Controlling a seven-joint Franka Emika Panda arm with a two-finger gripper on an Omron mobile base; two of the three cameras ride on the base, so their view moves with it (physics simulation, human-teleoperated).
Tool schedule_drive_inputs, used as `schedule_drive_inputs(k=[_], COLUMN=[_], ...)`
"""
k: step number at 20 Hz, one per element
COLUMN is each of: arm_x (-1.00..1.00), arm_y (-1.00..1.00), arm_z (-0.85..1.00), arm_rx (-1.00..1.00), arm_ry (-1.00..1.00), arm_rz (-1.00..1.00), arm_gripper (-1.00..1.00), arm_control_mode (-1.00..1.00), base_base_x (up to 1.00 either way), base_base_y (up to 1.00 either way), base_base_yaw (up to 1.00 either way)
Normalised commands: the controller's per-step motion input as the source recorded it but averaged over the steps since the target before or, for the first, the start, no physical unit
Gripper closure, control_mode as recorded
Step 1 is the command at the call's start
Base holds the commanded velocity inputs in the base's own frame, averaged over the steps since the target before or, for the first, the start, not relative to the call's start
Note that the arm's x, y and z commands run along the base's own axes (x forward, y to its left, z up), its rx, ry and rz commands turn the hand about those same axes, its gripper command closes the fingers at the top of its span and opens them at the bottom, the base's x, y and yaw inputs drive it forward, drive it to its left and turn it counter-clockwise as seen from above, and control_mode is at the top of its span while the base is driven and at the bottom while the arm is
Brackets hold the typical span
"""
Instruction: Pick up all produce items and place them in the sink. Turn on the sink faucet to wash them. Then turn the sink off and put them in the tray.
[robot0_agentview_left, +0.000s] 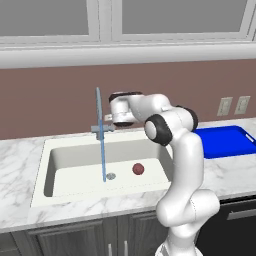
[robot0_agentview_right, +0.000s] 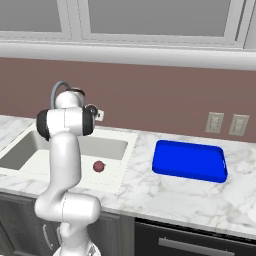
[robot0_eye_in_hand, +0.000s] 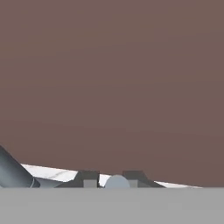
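While water runs from the faucet (robot0_agentview_left: 100, 125) into the sink (robot0_agentview_left: 60, 165), the fruit (robot0_agentview_left: 138, 169) lies near the drain (robot0_agentview_left: 111, 176); tool (robot0_eye_in_hand: 111, 182) straddles the lever, jaws apart.

A plain brown-mauve wall (robot0_agentview_left: 50, 105) runs behind the white marble tabletop (robot0_agentview_right: 165, 192). Pale upper cabinets (robot0_agentview_left: 150, 20) hang overhead, two wall outlets (robot0_agentview_right: 225, 123) sit over the tabletop, and dark grey cabinet doors (robot0_agentview_left: 75, 240) stand beneath it.

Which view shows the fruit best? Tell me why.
The left base view: the fruit lies unobstructed on the sink floor beside the drain. The right base view shows it smaller, close to the arm.
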Motion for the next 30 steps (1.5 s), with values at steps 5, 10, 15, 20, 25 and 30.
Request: schedule_drive_inputs(k=[5,10,15,20,25,30], arm_x=[0.03,0.09,0.09,0.01,0.00,0.08], arm_y=[0.26,0.41,0.55,0.26,0.12,0.58], arm_z=[0.00,0.01,0.08,0.01,0.00,0.00], arm_rx=[-0.01,-0.04,-0.07,-0.04,-0.01,-0.05], arm_ry=[-0.04,-0.03,-0.01,0.00,0.00,0.00], arm_rz=[0.07,0.07,0.08,0.04,0.00,0.00], arm_gripper=[1.00,1.00,1.00,1.00,1.00,1.00], arm_control_mode=[-1.00,-1.00,-1.00,-1.00,-1.00,-1.00], base_base_x=[0.00,0.00,0.00,0.00,0.00,0.00], base_base_y=[0.00,0.00,0.00,0.00,0.00,0.00], base_base_yaw=[0.00,0.00,0.00,0.00,0.00,0.00])
